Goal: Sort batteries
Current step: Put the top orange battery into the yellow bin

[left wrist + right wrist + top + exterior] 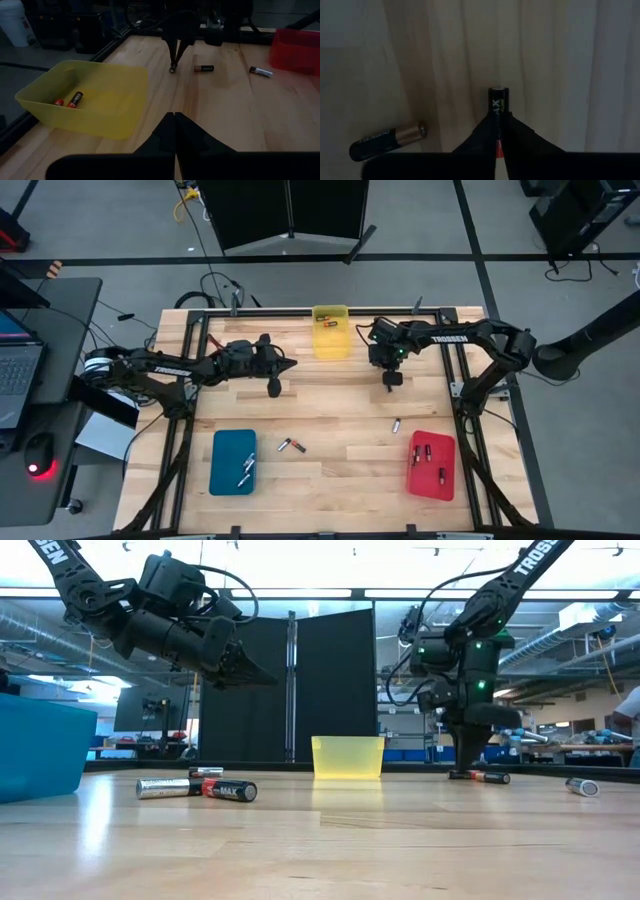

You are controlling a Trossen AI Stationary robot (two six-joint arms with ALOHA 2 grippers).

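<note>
Right gripper [497,131] is nearly shut with nothing in it, just over a dark cell marked "AX" [498,102] that lies on the table, its capped end showing past the tips. In the high view this gripper [392,381] hangs over the far middle of the table [340,480], just right of the yellow tray [331,332].

Loose cells:
- copper-banded battery [387,141] on the wood just beside the "AX" one, apart from it.
- a touching pair, silver [163,787] and dark with red [230,790], at table centre near the teal tray [233,462].
- one silvery cell [396,424] near the red tray [432,465].

Trays: yellow holds two cells [75,99]; teal and red each hold a few.

Left gripper [173,131] hovers with fingers pressed together and nothing in them, above the table left of the yellow tray.

Handling judgement: the cells look light, rigid and smooth-skinned. Round bodies will roll if nudged and could pivot or slide out of a narrow pinch. Best hold is across the middle of the barrel, fingers square to its length; a grip near one end may let the cell swing.
</note>
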